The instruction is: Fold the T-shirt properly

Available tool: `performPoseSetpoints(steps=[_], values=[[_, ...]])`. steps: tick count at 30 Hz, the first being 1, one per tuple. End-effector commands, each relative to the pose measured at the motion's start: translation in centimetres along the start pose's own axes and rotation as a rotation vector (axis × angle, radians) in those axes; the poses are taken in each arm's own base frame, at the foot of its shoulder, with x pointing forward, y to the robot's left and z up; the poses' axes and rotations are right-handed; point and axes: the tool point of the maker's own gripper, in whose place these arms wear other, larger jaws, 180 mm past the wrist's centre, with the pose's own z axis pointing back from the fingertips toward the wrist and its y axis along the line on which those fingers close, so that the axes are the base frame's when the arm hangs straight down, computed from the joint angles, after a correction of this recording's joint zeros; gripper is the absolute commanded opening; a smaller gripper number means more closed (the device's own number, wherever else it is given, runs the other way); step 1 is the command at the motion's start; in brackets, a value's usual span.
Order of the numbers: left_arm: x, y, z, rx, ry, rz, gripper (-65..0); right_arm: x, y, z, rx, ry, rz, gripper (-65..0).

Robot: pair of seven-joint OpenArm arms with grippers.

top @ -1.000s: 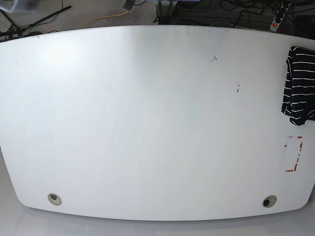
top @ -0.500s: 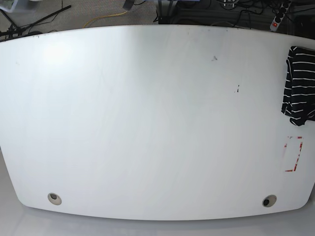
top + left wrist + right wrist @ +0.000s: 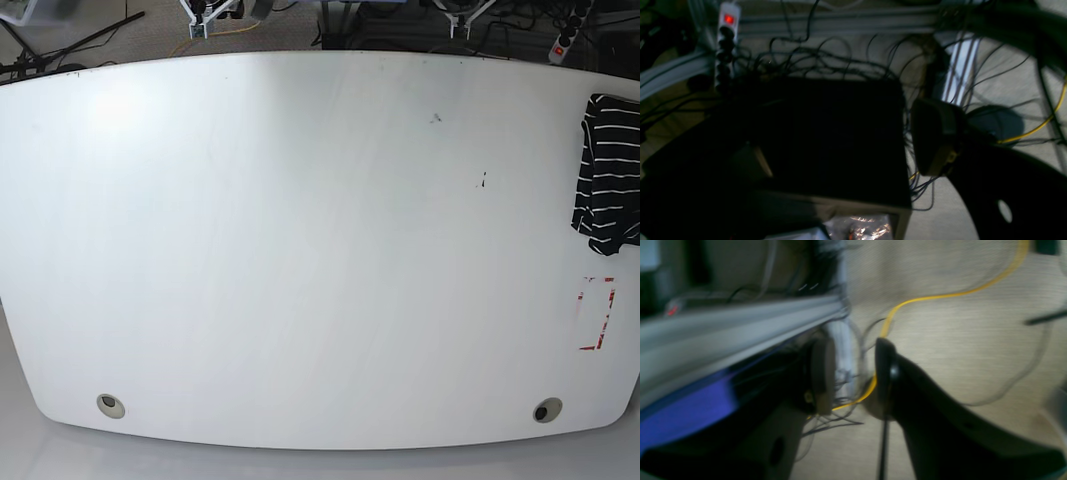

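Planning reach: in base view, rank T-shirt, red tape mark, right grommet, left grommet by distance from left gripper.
From left gripper, far edge:
1. T-shirt, right edge.
2. red tape mark, below it.
3. right grommet, near-right corner.
4. left grommet, near-left corner.

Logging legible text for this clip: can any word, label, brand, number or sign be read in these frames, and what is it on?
No readable text in any view.
Table: a red dashed rectangle marking near the right edge, no letters.
T-shirt: white stripes only, no print visible.
Power strip: a lit red switch, no legible label.
Both wrist views are too dark or blurred to read anything.
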Motion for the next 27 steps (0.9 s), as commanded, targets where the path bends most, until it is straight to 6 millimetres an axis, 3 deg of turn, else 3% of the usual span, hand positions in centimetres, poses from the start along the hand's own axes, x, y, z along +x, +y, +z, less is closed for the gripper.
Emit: performPoseSetpoints(steps=[1,9,16,27], values=[[-1.1,-0.3,-0.2,-0.034,0.04,0.004,-14.4,-0.1,-1.1,0.1,-0.015,0.014,-0.01,-46.1],[-0.5,-1.8,-0.9,-0.08,0.095,0.027,-14.4,-0.1,-0.8,-0.6,-0.007,0.082,-0.023,-45.8],[-1.3,-3.0,-0.7,-0.107,0.184,0.029,-14.4,0.5,-0.4,-1.0,-0.002,0.086,-0.017,-45.8],[-1.5,-3.3,-0.7,-0.115,0.193,0.029,-14.2,0.2,-0.6,-0.8,-0.003,0.091,-0.018,-45.8]])
